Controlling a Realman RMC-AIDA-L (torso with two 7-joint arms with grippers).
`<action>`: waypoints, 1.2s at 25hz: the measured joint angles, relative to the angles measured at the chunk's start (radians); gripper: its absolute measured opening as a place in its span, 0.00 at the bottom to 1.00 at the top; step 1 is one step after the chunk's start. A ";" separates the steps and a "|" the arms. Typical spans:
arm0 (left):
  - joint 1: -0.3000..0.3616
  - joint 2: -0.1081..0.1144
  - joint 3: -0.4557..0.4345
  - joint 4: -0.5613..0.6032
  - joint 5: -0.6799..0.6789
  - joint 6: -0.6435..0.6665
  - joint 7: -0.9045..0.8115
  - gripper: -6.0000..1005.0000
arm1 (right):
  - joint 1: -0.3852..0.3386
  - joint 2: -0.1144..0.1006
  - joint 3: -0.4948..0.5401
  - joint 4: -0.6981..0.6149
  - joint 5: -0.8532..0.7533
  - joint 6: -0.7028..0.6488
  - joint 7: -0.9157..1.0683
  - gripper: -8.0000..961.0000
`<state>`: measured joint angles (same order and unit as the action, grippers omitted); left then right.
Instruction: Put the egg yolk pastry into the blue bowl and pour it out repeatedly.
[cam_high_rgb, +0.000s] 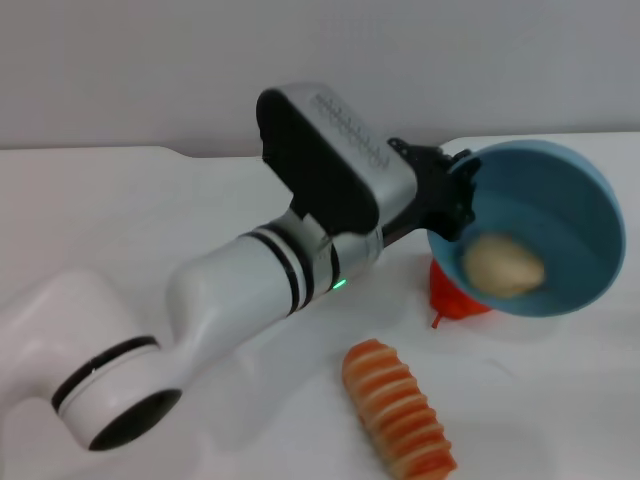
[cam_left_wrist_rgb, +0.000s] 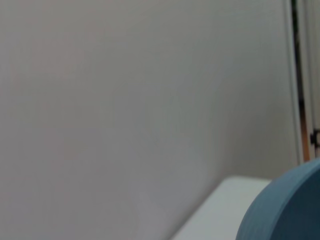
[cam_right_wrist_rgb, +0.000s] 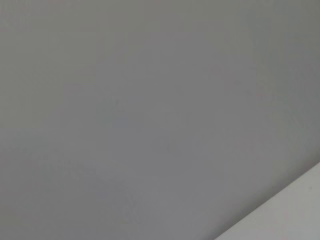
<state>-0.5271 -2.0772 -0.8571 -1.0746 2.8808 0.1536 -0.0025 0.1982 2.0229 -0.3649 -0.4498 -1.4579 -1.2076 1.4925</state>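
Note:
The blue bowl (cam_high_rgb: 545, 225) is held up off the white table, tipped steeply with its mouth facing me. The egg yolk pastry (cam_high_rgb: 502, 267) lies inside it against the low side of the wall. My left gripper (cam_high_rgb: 455, 195) is shut on the bowl's left rim, reaching in from the left. The bowl's outer wall also shows in the left wrist view (cam_left_wrist_rgb: 287, 210). My right gripper is out of view; its wrist view shows only a grey wall and a table corner.
A red pear (cam_high_rgb: 455, 295) sits on the table (cam_high_rgb: 150, 220) just under the tilted bowl. A long orange-and-cream striped roll (cam_high_rgb: 400, 410) lies at the front, right of centre. My left arm (cam_high_rgb: 250, 290) crosses the table's middle.

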 joint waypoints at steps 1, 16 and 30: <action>-0.002 -0.001 0.018 0.045 -0.003 0.097 0.058 0.00 | -0.001 0.000 0.000 0.000 0.000 0.000 0.000 0.49; -0.055 -0.001 0.149 0.196 -0.085 0.351 0.550 0.01 | -0.005 0.019 0.013 0.000 0.007 0.000 0.007 0.49; -0.093 -0.001 0.312 0.278 -0.643 0.646 0.941 0.01 | -0.002 0.030 0.029 0.000 0.008 0.000 0.007 0.49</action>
<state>-0.6197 -2.0785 -0.5448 -0.7961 2.2381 0.7994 0.9388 0.1964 2.0524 -0.3354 -0.4495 -1.4495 -1.2072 1.4993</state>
